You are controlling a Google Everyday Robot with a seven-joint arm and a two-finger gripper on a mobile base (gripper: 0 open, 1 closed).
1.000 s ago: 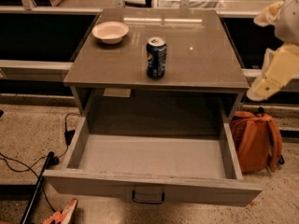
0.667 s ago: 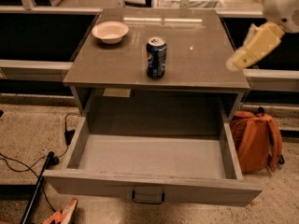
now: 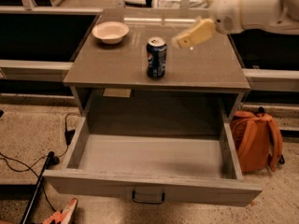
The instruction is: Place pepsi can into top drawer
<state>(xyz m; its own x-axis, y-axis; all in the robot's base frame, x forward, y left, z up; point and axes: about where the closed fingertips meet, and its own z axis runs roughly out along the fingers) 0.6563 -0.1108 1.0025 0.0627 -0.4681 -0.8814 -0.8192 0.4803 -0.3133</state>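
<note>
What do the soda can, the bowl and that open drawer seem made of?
The pepsi can: likely metal, glossy, silvery top. The bowl: smooth white, ceramic or plastic, unclear. The top drawer: matte grey, perhaps painted wood. The gripper hovers beside the can, not touching.

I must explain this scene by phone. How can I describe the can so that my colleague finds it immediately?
Find the grey cabinet whose top drawer is pulled open. On its top stands the pepsi can, upright, near the front edge, just left of the gripper. It is dark blue with a silver top, unlike the shallow white bowl at the back left.
</note>
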